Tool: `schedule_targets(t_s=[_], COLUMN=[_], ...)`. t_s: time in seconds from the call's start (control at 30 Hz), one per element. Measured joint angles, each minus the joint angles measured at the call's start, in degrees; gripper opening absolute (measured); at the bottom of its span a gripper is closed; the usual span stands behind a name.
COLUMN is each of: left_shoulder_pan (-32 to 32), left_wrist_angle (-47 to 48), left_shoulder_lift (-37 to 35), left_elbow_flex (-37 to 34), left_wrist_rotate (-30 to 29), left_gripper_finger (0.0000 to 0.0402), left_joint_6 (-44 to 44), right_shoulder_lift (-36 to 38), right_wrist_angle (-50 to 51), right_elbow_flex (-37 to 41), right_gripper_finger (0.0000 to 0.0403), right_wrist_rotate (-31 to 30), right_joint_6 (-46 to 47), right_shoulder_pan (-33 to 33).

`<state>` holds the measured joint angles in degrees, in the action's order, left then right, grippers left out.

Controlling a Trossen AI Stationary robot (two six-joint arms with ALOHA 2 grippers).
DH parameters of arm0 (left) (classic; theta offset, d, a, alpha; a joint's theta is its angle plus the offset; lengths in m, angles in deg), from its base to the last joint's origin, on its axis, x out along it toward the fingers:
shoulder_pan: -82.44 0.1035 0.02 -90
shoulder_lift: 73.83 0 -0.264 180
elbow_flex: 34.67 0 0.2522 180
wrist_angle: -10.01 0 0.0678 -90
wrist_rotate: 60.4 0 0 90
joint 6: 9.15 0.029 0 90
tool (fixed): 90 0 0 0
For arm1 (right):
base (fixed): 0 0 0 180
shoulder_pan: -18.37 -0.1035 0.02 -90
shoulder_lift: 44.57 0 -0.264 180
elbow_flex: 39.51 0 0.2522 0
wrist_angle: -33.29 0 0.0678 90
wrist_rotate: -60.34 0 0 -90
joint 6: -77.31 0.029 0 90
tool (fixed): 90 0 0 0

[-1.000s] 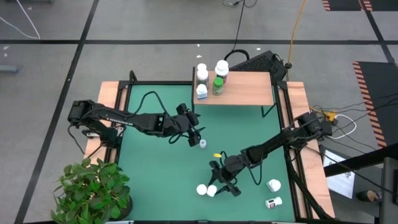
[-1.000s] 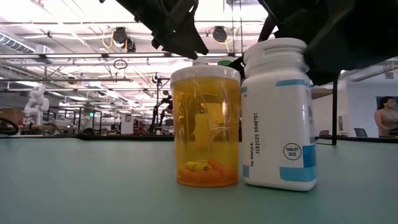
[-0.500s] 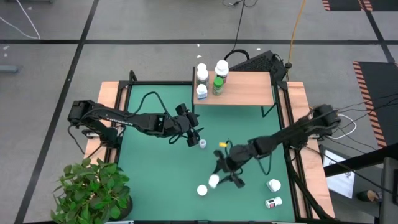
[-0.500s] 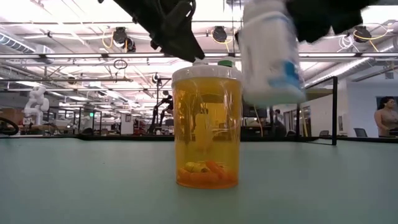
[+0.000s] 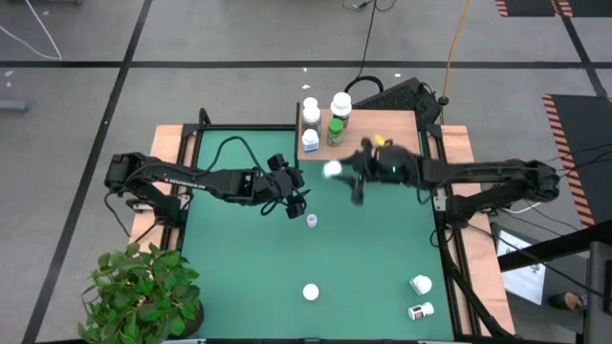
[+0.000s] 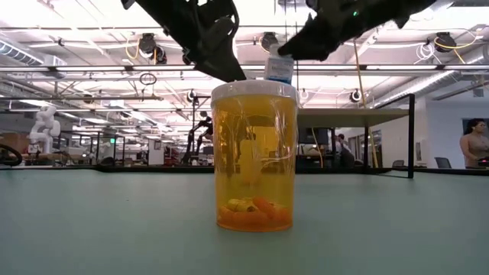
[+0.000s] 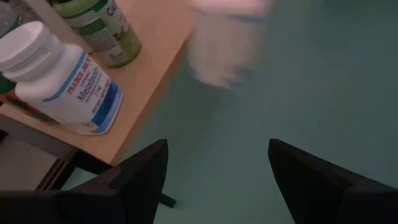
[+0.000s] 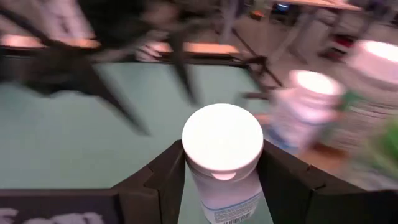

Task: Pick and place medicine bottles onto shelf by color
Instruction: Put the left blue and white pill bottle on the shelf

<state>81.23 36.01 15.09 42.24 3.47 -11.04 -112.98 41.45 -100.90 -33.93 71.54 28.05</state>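
Note:
My right gripper (image 5: 346, 174) is shut on a white, blue-labelled bottle (image 5: 332, 170), in the air just in front of the shelf (image 5: 382, 141). The bottle also shows in the low view (image 6: 279, 67) and, blurred, in the left wrist view (image 7: 227, 43). Several bottles stand on the shelf's left end, among them a green one (image 5: 335, 130) and a white blue-labelled one (image 7: 62, 81). My left gripper (image 5: 295, 198) is open and empty above the mat, its fingers pointing down and toward the table's right. A small white bottle (image 5: 311, 221) stands close by it. An orange bottle (image 6: 254, 156) stands near the front edge. My right gripper pinches the bottle's body just below its white cap (image 8: 222, 138), one finger (image 8: 166, 175) on each side. It comes from the table's right, slanting down. The bottle is lifted clear of the table, cap up, close to the shelf's front edge.
Two more white bottles (image 5: 421, 284) (image 5: 419, 311) lie at the near right of the green mat. The orange bottle's white cap (image 5: 311, 291) shows at the near middle. A potted plant (image 5: 143, 291) stands at the near left corner.
My right gripper has lifted the white blue-labelled bottle from beside the orange bottle and carried it fast, up and toward the table's far edge, to just in front of the shelf. The orange bottle has stayed in place.

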Motion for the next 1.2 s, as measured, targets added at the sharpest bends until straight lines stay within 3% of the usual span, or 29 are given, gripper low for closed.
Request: schedule_targets(t_s=[0.23,0.37,0.63,0.97,1.2], left_shoulder_pan=[0.02,0.02,0.02,0.02,0.02], left_wrist_angle=[0.04,0.06,1.17,1.33,1.91], left_shoulder_lift=[-0.01,0.0,0.0,-0.01,0.0], left_elbow_flex=[0.0,0.0,0.0,0.0,0.0], left_wrist_rotate=[-0.01,0.0,0.0,0.02,0.02], left_gripper_finger=[0.028,0.028,0.028,0.028,0.028], left_joint_6=[-0.13,-0.13,0.24,0.45,0.68], right_shoulder_lift=[-3.74,-5.69,-6.96,-6.96,-6.96], right_wrist_angle=[4.42,6.05,6.23,6.3,5.83], right_elbow_flex=[-5.1,-7.07,-7.33,-7.33,-7.28], right_gripper_finger=[0.0168,0.0169,0.0173,0.0223,0.0235], right_wrist_rotate=[8.93,9.07,10.38,11.02,11.24], right_joint_6=[-1.46,-2.41,-1.87,-1.15,-1.38], right_shoulder_pan=[12.36,15.12,17.72,18.0,18.0])
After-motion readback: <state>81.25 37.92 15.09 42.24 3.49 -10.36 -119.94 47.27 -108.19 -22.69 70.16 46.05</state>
